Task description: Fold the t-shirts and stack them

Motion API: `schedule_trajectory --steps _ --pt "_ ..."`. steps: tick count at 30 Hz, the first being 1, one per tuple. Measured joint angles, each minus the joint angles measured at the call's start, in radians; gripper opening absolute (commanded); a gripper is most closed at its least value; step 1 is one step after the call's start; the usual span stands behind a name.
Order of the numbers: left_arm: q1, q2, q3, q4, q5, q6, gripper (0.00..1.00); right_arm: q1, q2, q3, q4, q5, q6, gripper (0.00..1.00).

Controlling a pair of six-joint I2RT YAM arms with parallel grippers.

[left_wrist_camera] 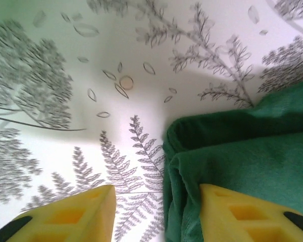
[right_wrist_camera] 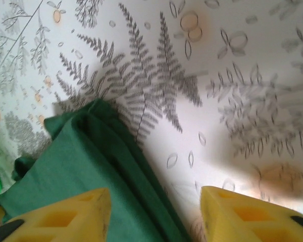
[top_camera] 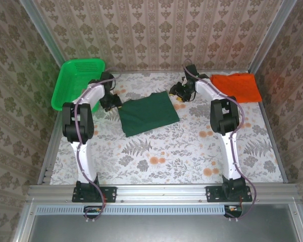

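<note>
looking down past my left gripper (left_wrist_camera: 155, 196), i see its yellow jaws parted and gripping nothing, poised over the far left corner of the folded dark green t-shirt (top_camera: 147, 113). my right gripper (right_wrist_camera: 155, 195) is released too, jaws apart above the shirt's far right corner. the green shirt lies mid-table on the floral table (top_camera: 166, 156), the orange t-shirt (top_camera: 237, 86) sits at the far right, well apart, and a green basket (top_camera: 76, 83) stands far left.

dark green t-shirt (top_camera: 147, 113), orange t-shirt (top_camera: 237, 86), green basket (top_camera: 65, 86)
</note>
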Motion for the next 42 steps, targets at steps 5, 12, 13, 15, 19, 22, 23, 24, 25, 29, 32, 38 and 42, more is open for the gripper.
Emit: schedule_trajectory --steps 5,12,13,15,19,22,23,24,25,29,32,38,42 --pt "-0.039 -0.079 0.014 -0.003 0.017 -0.034 0.37 0.024 -0.179 -0.212 0.085 -0.067 0.022 0.31" --pt "-0.206 -0.193 -0.145 0.131 0.206 -0.143 0.25 0.129 -0.25 -0.381 0.252 -0.13 0.078 0.2" --pt "-0.227 -0.185 -0.167 0.151 0.227 -0.155 0.24 0.137 -0.248 -0.406 0.266 -0.135 0.087 0.19" --pt "-0.262 -0.161 -0.217 0.183 0.259 -0.172 0.23 0.146 -0.237 -0.47 0.299 -0.135 0.106 0.15" --pt "-0.285 -0.115 -0.329 0.223 0.268 -0.169 0.21 0.14 -0.249 -0.631 0.414 -0.15 0.15 0.09" --pt "-0.278 -0.142 -0.402 0.287 0.293 -0.135 0.21 0.137 -0.346 -0.797 0.524 -0.129 0.182 0.09" --pt "-0.281 -0.164 -0.442 0.313 0.299 -0.121 0.21 0.139 -0.386 -0.865 0.557 -0.126 0.193 0.09" --pt "-0.285 -0.183 -0.477 0.334 0.31 -0.108 0.21 0.143 -0.428 -0.934 0.588 -0.122 0.203 0.1" --pt "-0.29 -0.206 -0.513 0.352 0.32 -0.095 0.21 0.146 -0.462 -0.988 0.612 -0.119 0.21 0.1" --pt "-0.324 -0.317 -0.67 0.389 0.362 -0.051 0.24 0.169 -0.626 -1.237 0.722 -0.113 0.251 0.11" --pt "-0.334 -0.392 -0.758 0.389 0.401 -0.039 0.29 0.185 -0.728 -1.381 0.795 -0.111 0.293 0.14" --pt "-0.319 -0.505 -0.766 0.248 0.401 -0.036 0.48 0.248 -0.951 -1.496 0.732 -0.008 0.34 0.25" --pt "-0.272 -0.518 -0.643 0.183 0.402 -0.042 0.4 0.256 -1.055 -1.41 0.615 0.082 0.314 0.26"
